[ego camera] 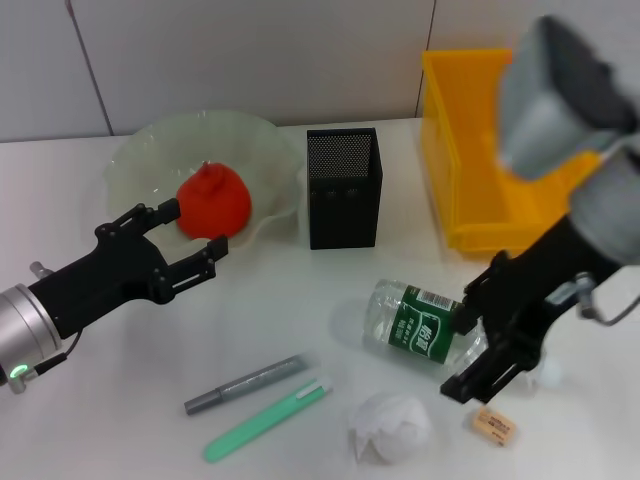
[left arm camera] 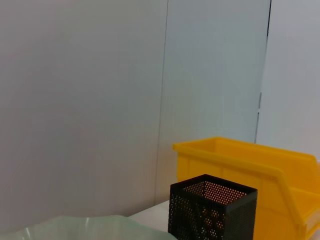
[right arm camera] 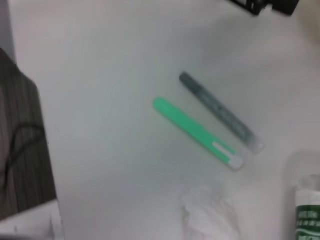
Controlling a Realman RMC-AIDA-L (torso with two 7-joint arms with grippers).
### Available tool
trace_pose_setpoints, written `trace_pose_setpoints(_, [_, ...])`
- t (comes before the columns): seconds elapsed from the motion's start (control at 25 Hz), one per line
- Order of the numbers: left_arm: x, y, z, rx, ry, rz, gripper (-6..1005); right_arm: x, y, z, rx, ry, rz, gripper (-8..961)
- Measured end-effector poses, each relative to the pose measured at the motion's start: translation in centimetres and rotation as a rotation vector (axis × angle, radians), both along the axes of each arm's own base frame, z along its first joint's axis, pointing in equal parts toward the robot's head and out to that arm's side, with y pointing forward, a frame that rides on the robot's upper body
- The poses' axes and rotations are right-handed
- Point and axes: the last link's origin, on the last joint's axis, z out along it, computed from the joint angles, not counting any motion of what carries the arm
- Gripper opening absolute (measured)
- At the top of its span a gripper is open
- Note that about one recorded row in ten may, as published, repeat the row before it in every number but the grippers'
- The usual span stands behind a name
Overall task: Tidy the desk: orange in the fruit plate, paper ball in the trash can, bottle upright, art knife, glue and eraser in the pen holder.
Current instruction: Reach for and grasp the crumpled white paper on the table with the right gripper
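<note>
The red-orange orange [ego camera: 213, 200] lies in the pale glass fruit plate [ego camera: 150, 150] at the back left. My left gripper [ego camera: 195, 230] is open, its fingertips at the orange's near side. The clear bottle [ego camera: 415, 322] with a green label lies on its side. My right gripper [ego camera: 470, 350] is open and is in the air well above the table. In front lie the grey glue stick [ego camera: 245, 384], the green art knife [ego camera: 268, 418], the white paper ball [ego camera: 390, 425] and the tan eraser [ego camera: 495, 425]. The right wrist view shows the art knife [right arm camera: 197, 132], glue [right arm camera: 220, 112], paper ball [right arm camera: 205, 212] and bottle [right arm camera: 305, 200].
The black mesh pen holder [ego camera: 343, 188] stands at the middle back, also seen as the pen holder [left arm camera: 212, 210] in the left wrist view. The yellow bin [ego camera: 470, 150] serving as trash can sits at the back right, against the grey wall.
</note>
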Motion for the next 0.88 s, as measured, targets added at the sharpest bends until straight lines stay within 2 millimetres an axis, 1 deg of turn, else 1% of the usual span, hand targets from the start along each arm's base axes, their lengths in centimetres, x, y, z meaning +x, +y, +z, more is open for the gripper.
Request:
trace_pose_setpoints(0.08, [0.0,0.0,0.0,-0.001,0.002,0.000,842,-0.7,-0.2,-2.1,0.000,-0.078,0.016,772])
trace_pose_setpoints(0.12, [0.0,0.0,0.0,-0.001,0.002,0.001,841,-0.7,-0.2,-2.1,0.000,-0.078,0.016,771])
trace_pose_setpoints(0.2, [0.0,0.0,0.0,-0.001,0.003,0.002,841,-0.9,-0.2,-3.4,0.017,-0.127,0.027,771])
trace_pose_setpoints(0.36, [0.0,0.0,-0.2,-0.004,0.001,0.003,841,-1.2,-0.5,-5.4,0.017,-0.171,0.025,772])
trace_pose_setpoints(0.52, [0.1,0.0,-0.2,-0.005,0.000,0.002,841,-1.4,-0.7,-6.8,0.025,-0.170,0.009,773])
trace_pose_setpoints(0.88, [0.1,0.0,-0.4,-0.010,0.004,0.006,841,-1.2,-0.8,-8.6,0.039,-0.181,-0.015,785])
